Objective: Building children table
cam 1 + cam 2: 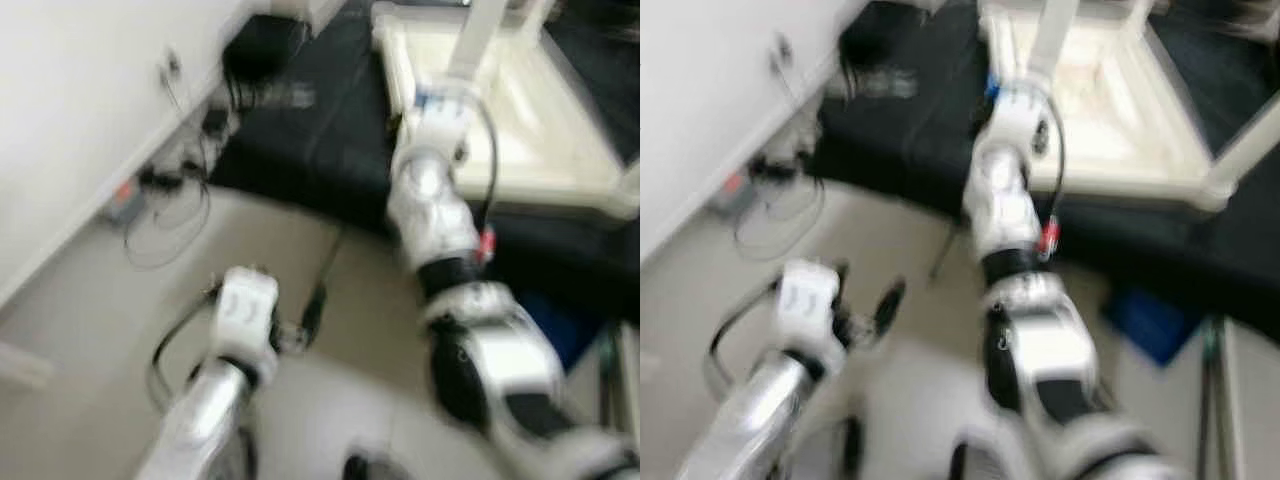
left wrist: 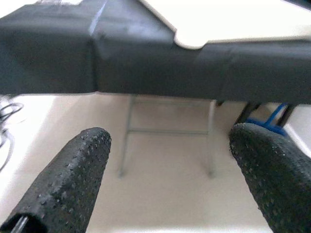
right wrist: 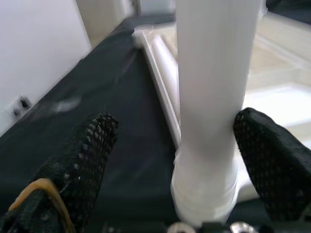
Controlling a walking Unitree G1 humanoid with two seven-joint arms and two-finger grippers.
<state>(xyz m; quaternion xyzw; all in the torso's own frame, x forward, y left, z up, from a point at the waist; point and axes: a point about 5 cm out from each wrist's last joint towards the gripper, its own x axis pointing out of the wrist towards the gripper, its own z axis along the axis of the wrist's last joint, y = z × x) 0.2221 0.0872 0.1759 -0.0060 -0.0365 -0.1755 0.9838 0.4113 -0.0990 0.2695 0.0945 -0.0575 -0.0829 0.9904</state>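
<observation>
The left gripper (image 2: 167,174) hangs high over the pale floor (image 1: 90,340), at about table-top height, its two black fingers (image 2: 68,184) spread wide with nothing between them. Beyond it stands a full-height table draped in black cloth (image 2: 146,63), with thin metal legs (image 2: 127,136) under its edge. To the robot's left a tangle of cables (image 1: 165,205) lies on the floor against the white wall (image 1: 70,90). Farther on, the right arm (image 1: 435,210) reaches out over the black cloth to the white table (image 1: 560,150), which lies upside down on it. The right gripper (image 3: 184,155) sits around one upright white table leg (image 3: 214,97); one finger (image 3: 272,160) touches the leg, the other (image 3: 82,160) stands clear of it, so the jaws are open. Both head views are blurred.
</observation>
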